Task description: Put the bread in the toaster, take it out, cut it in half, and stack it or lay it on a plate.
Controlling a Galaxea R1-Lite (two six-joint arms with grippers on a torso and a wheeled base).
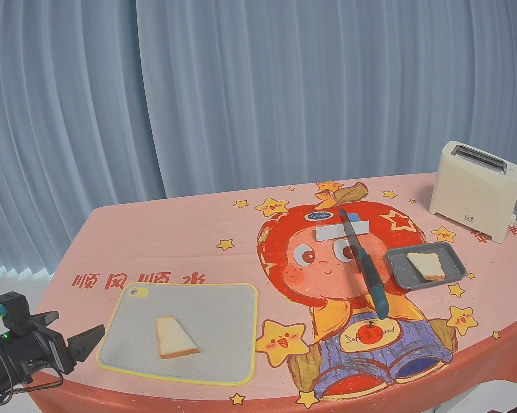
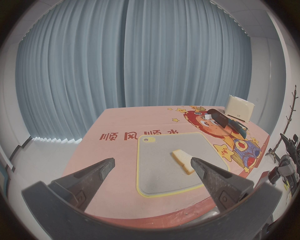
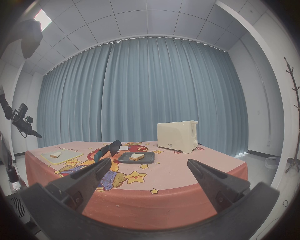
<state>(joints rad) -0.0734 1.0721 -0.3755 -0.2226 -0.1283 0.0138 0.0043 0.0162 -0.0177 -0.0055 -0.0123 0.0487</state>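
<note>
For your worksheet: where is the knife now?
Head view: the knife lies mid-table, right of the cutting board, just left of the grey tray.

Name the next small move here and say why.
Probably bring the left pincer forward over the bread half on the cutting board. It is open and empty at the left edge of the table, closest to that piece, while the other half already lies on the grey plate.

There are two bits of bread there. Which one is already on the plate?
The right-hand bread piece, lying on the dark grey plate near the toaster. The other bread piece lies on the cutting board instead.
</note>
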